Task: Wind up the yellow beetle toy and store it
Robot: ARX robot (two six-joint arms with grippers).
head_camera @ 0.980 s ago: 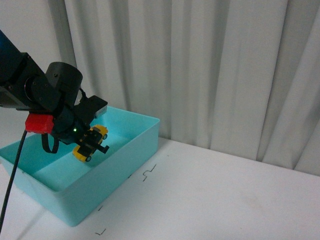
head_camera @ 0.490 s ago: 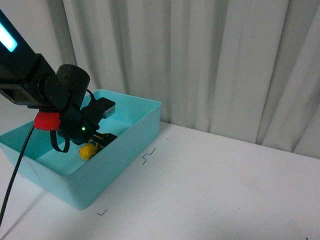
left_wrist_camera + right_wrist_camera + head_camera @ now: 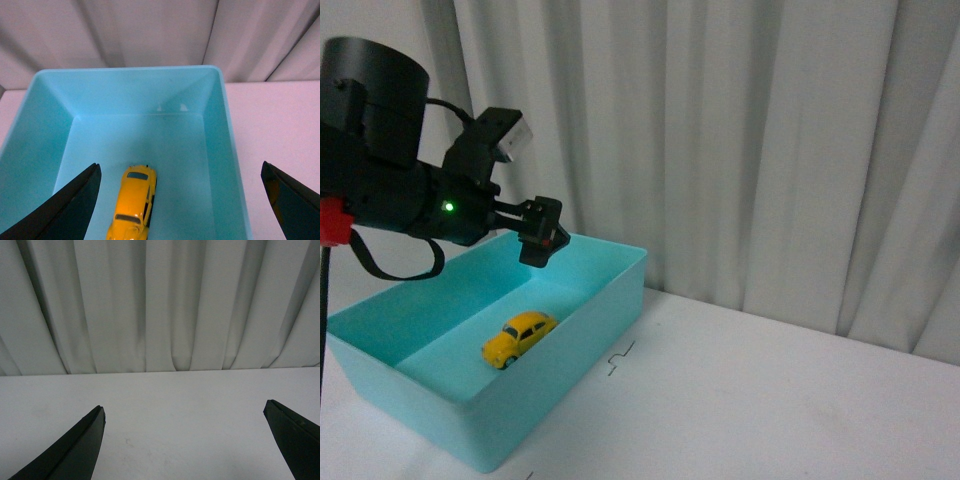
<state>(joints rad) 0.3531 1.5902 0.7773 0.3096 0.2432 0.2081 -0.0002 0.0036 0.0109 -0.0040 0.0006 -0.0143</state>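
Glossy yellow rounded beetle toy car (image 3: 519, 338) with dark windows stands on its wheels at lower left, in the turquoise plastic bin (image 3: 582, 350) — left end effector (image 3: 541, 243) and right end effector (image 3: 183, 412) both spread wide, empty.

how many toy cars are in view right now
1. The beetle toy stands on its wheels on the floor of the teal bin, below the open left tool. Both views of the bin show much of its floor, and no other car shows there.

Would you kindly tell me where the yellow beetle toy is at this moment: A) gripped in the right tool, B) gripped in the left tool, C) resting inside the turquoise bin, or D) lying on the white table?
C: the yellow beetle toy sits on the floor of the turquoise bin, below the open, empty left tool.
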